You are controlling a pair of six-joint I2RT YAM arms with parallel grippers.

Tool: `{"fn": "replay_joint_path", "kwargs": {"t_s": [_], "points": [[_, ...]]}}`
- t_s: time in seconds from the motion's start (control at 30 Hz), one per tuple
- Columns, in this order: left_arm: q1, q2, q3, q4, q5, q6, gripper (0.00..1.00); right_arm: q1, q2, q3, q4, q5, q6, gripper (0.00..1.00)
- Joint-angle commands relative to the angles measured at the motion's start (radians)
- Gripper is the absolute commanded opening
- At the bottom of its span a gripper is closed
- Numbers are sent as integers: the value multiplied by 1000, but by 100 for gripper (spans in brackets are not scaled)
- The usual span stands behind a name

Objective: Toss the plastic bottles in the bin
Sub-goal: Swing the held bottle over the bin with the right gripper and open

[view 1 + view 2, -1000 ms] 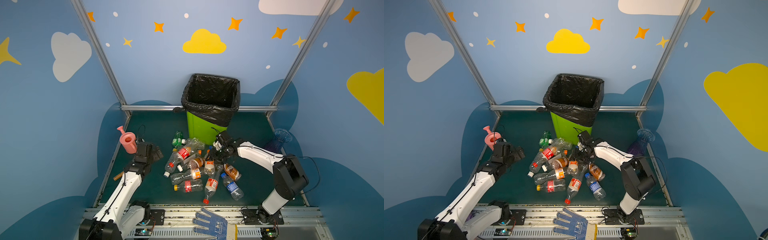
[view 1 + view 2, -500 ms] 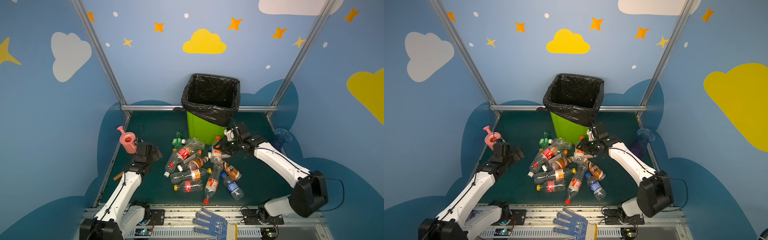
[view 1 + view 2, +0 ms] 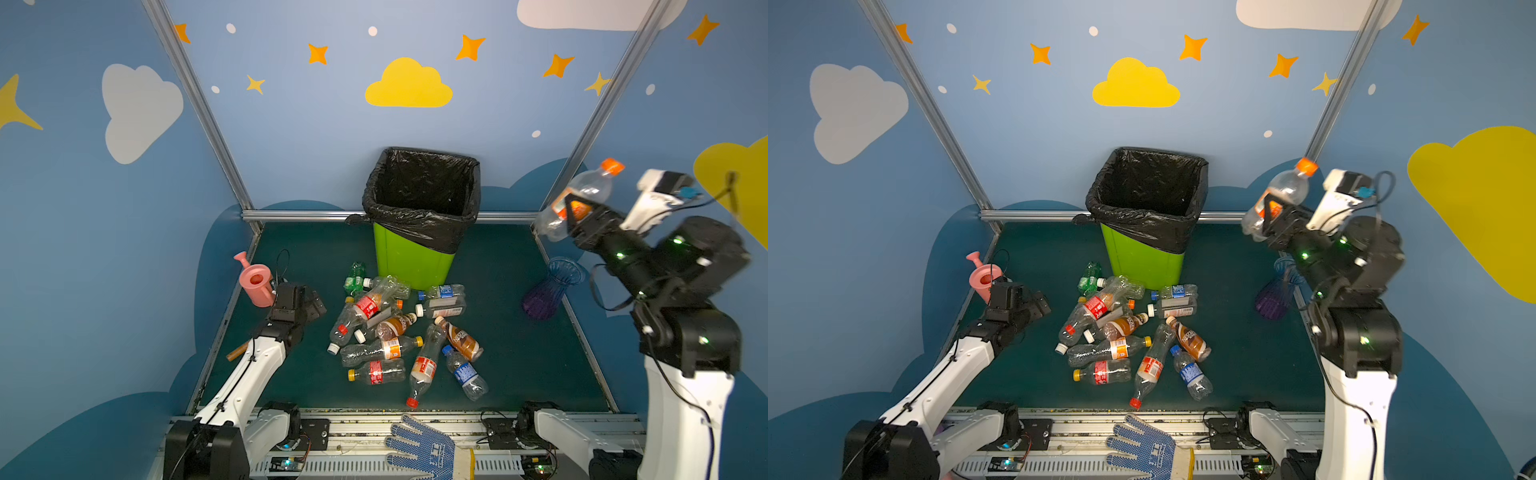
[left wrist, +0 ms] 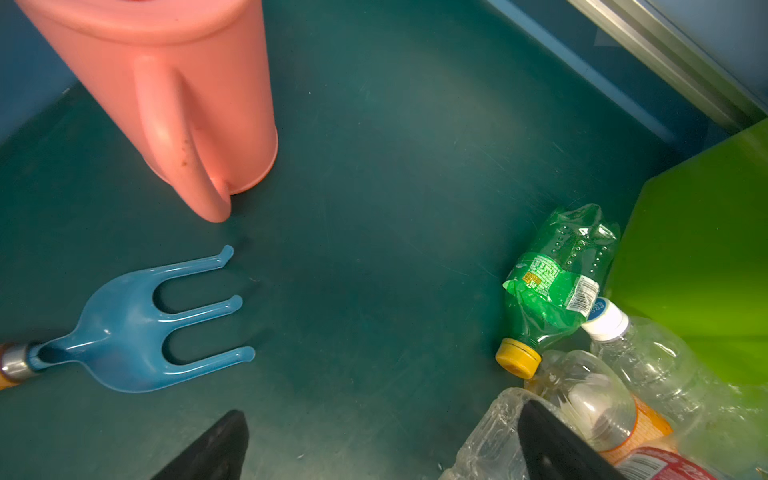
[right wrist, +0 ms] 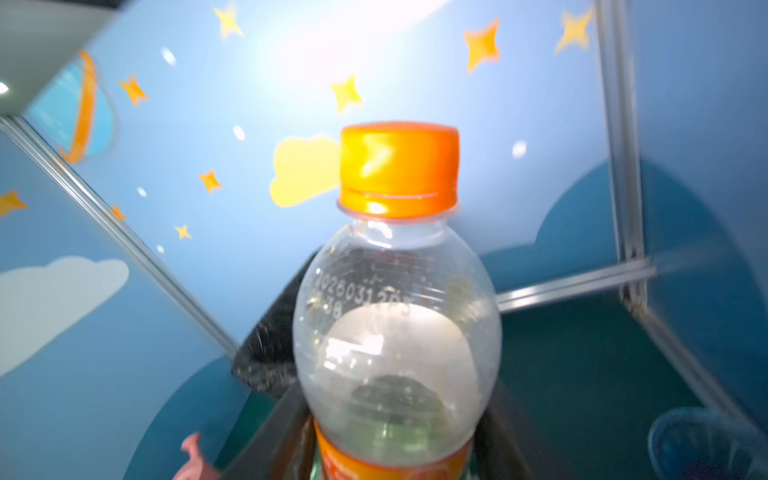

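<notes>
My right gripper (image 3: 575, 216) (image 3: 1273, 214) is raised high, to the right of the bin, and is shut on a clear bottle (image 3: 590, 191) (image 3: 1285, 189) with an orange cap and orange label. In the right wrist view this bottle (image 5: 395, 332) stands cap-up between the jaws. The lime-green bin (image 3: 415, 257) (image 3: 1142, 262) with its black liner stands at the back middle. Several plastic bottles (image 3: 390, 328) (image 3: 1121, 332) lie piled on the floor in front of it. My left gripper (image 3: 309, 301) (image 4: 382, 411) hangs open and empty, low at the pile's left edge, near a green bottle (image 4: 557, 274).
A pink watering can (image 3: 257, 282) (image 4: 174, 91) stands just behind the left gripper. A blue plastic hand rake (image 4: 124, 328) lies beside it. A blue and purple ribbed vase (image 3: 552, 286) stands at the right edge. A knit glove (image 3: 424, 449) lies on the front rail.
The right arm has lifted the orange-capped bottle out of the pile and swung it up and to the right. The left arm has barely moved.
</notes>
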Motion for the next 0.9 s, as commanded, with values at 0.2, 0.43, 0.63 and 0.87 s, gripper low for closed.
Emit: {"fn": "replay_joint_path", "kwargs": {"t_s": [0.2, 0.43, 0.63, 0.87], "points": [[3, 29, 35, -12, 65, -13, 100, 77, 351, 144, 219, -268, 125, 53], [4, 22, 55, -31, 86, -13, 100, 238, 979, 1048, -324, -316, -23, 79], [4, -30, 51, -22, 134, 40, 100, 201, 601, 550, 88, -192, -3, 94], [-4, -104, 30, 0, 248, 126, 100, 99, 305, 113, 240, -175, 36, 96]]}}
